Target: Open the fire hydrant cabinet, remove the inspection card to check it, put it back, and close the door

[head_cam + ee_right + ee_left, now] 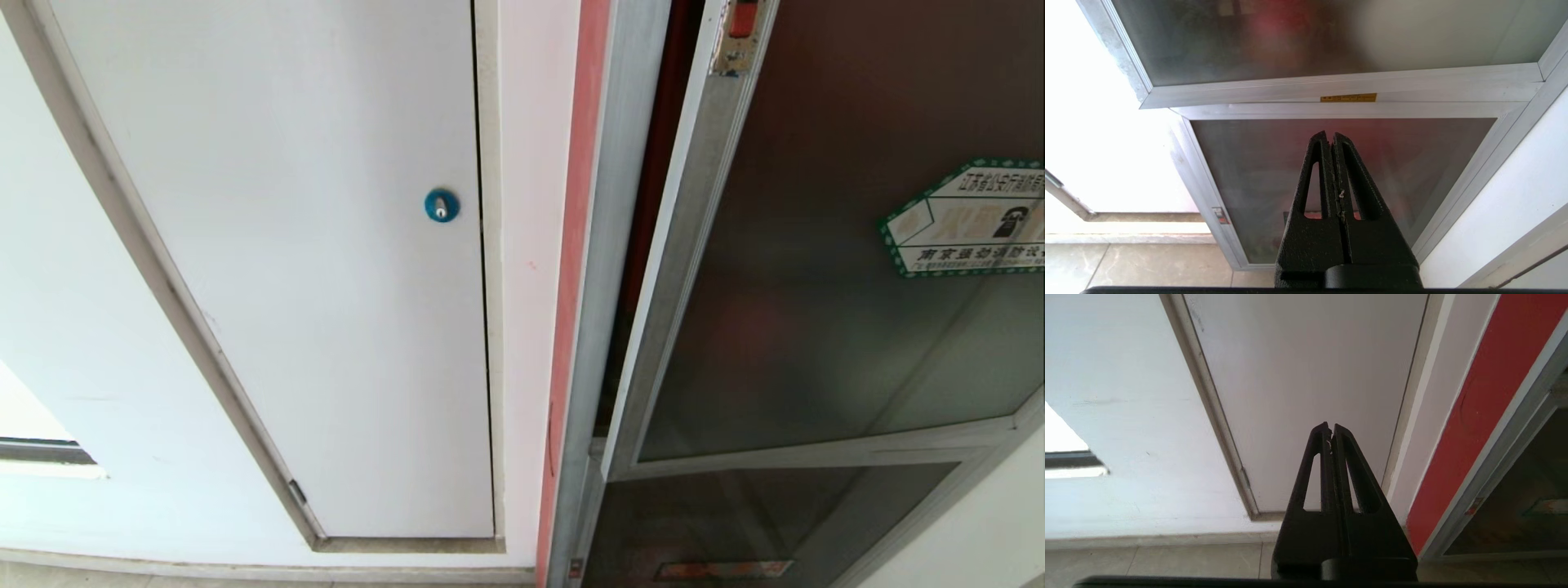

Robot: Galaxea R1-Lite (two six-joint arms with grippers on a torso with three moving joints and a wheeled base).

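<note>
The right gripper (1331, 136), fingers pressed together and empty, hangs low before the lower glass door (1343, 175), so the door (816, 286), slightly ajar with its tall free edge leftward, lies above it, nearer than to the closed left gripper (1329, 428).

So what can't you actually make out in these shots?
- Inspection card: in no view; the door's tinted glass blurs the cabinet interior.
- Hexagonal sticker: head view, cut off by the right edge.
- Small yellow label: right wrist view, print too small.
- Both arms: outside the head view.
</note>
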